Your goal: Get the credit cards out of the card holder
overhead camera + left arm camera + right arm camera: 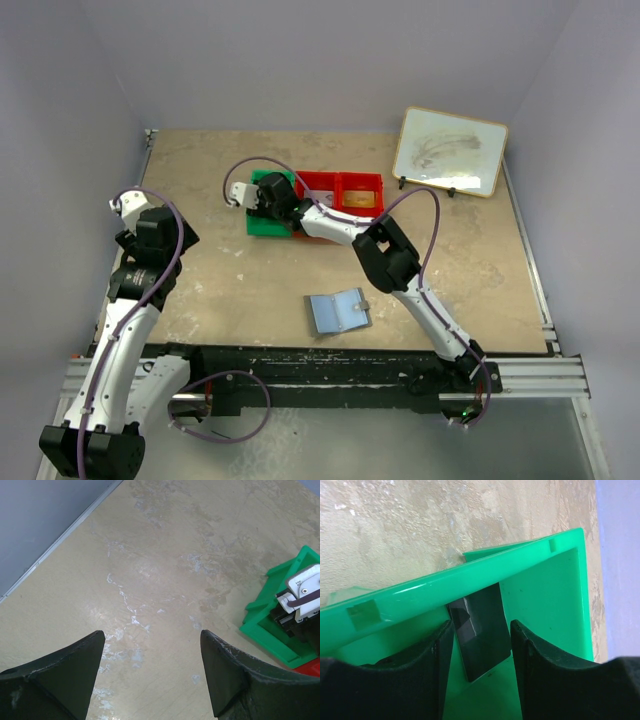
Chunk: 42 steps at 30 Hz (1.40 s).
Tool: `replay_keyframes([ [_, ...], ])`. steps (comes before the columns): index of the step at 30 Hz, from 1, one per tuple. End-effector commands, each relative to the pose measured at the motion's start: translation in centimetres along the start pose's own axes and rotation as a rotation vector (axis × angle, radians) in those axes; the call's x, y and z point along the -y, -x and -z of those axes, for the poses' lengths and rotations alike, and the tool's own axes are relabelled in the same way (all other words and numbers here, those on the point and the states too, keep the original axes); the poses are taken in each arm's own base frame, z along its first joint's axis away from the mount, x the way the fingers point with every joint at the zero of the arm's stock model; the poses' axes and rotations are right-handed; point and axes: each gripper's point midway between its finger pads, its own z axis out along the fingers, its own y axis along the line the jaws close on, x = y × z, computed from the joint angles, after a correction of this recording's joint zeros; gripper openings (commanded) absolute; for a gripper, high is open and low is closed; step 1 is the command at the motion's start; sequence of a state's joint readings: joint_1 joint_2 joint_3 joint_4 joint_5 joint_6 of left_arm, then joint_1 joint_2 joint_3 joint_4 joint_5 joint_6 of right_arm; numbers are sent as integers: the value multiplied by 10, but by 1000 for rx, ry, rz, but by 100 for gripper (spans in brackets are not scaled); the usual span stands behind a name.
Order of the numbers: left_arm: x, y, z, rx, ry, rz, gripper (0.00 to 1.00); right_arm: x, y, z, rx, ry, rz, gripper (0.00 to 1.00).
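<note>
The card holder (337,312) lies open on the counter (250,290) near the arms, and a dark credit card (485,645) leans in the green bin (470,580) between the right jaws, grip impossible to tell, so lifting away may drag it back out; the left jaws hang released.
</note>
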State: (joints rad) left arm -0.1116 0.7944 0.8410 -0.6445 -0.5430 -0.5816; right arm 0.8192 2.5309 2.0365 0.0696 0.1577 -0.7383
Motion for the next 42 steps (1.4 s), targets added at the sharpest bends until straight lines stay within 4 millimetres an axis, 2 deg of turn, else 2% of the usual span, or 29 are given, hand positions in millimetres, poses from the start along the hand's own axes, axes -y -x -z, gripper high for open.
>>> replay_keyframes([
  [1, 5, 12, 0, 35, -20, 6, 75, 8, -10, -4, -40, -72, -49, 52],
  [6, 6, 11, 0, 33, -22, 6, 75, 7, -10, -3, -35, -66, -75, 57],
  [12, 5, 11, 0, 34, -19, 4, 75, -10, -1, 2, 9, 43, -85, 54],
  [15, 4, 11, 0, 35, -16, 5, 74, -20, -1, 16, 40, 95, -123, 54],
  [19, 4, 11, 0, 35, -18, 5, 75, -21, -4, 33, 47, 112, -113, 54],
  [26, 4, 10, 0, 31, -18, 3, 74, -21, 2, 69, 97, 147, -105, 54],
  [31, 4, 11, 0, 34, -16, 6, 74, -9, 4, 84, 111, 98, -121, 56],
  [38, 4, 9, -1, 27, -17, 1, 74, 11, 12, 73, 111, 28, -170, 55],
  [42, 4, 9, -1, 27, -14, -1, 74, 22, 22, 79, 148, -9, -219, 55],
])
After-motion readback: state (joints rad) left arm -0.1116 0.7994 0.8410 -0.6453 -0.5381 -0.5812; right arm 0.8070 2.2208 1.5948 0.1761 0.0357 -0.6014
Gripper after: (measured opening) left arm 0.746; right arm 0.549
